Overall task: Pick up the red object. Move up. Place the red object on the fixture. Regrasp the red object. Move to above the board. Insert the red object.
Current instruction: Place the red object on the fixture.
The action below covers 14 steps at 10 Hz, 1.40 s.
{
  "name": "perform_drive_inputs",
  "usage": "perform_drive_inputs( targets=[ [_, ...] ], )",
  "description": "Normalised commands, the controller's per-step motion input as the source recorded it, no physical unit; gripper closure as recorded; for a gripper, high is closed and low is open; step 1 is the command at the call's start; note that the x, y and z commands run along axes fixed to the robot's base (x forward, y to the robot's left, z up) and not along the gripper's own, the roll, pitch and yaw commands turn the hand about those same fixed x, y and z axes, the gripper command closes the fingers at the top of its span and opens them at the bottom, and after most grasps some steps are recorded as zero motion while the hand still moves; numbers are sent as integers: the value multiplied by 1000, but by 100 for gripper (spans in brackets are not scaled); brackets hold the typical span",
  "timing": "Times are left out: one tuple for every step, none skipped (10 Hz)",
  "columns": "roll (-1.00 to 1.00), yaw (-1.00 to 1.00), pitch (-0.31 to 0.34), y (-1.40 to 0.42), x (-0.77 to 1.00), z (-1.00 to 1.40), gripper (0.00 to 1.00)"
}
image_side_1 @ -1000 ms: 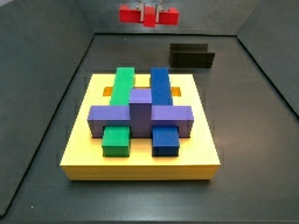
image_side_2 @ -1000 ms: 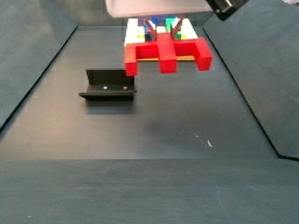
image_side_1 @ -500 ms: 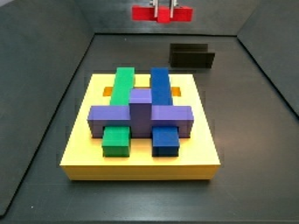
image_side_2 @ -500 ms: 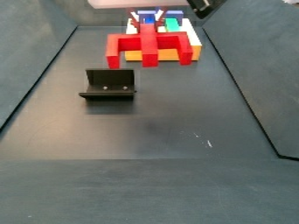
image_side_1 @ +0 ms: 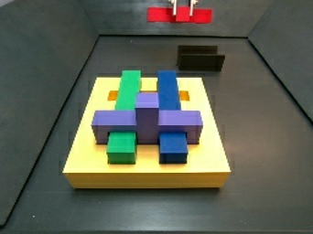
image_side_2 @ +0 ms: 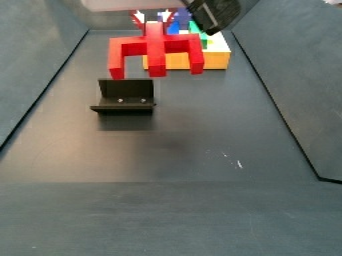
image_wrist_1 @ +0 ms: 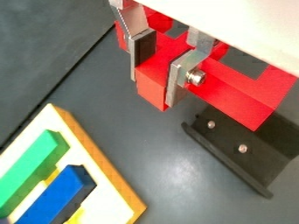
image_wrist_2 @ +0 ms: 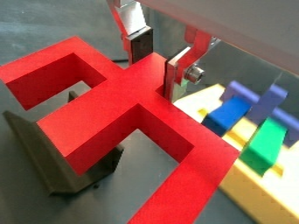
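My gripper point(image_wrist_1: 160, 74) is shut on the red object point(image_wrist_1: 239, 92), a red bar with square prongs, held by its middle stem well above the floor. In both wrist views the silver fingers point(image_wrist_2: 177, 74) press on either side of the red object point(image_wrist_2: 100, 118). A side view shows the red object point(image_side_2: 154, 52) hanging just above and a little to one side of the fixture point(image_side_2: 124, 97), a small black open-fronted box. The board point(image_side_1: 146, 169), a thick yellow slab, lies apart from it. The gripper point(image_side_1: 184, 7) hangs high at the back, near the fixture point(image_side_1: 202, 58).
On the board sit a green bar point(image_side_1: 128, 87), a blue bar point(image_side_1: 167, 87) and a purple block point(image_side_1: 146, 119) across them. Dark walls enclose the floor on all sides. The fixture point(image_wrist_1: 239, 149) lies below and a little to one side of the red object.
The gripper has carried the red object upward and sideways, away from the board and toward the fixture. Its grip has stayed shut.
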Motion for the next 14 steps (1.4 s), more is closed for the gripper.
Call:
perform_drive_inputs(
  targets=[
    [-817, -226, 111, 0, 860, 34, 100],
    [-814, -251, 103, 0, 837, 0, 100],
    [-840, -240, 63, 0, 854, 0, 100],
    [-863, -203, 0, 83, 846, -3, 100],
    [-829, -237, -37, 63, 909, -80, 100],
    [-757, -240, -60, 71, 957, -120, 100],
    [-631, -211, -126, 57, 914, -169, 100],
    [-191, 0, -166, 0, 471, -271, 100],
    [-6, 0, 0, 0, 423, -326, 100],
    [129, 0, 0, 0, 543, -397, 100],
    [151, 0, -9, 0, 606, -471, 100],
    [71, 0, -23, 0, 660, -354, 100],
    [0, 17, -54, 0, 637, -209, 100],
    [0, 17, -111, 0, 371, -200, 100]
  ],
)
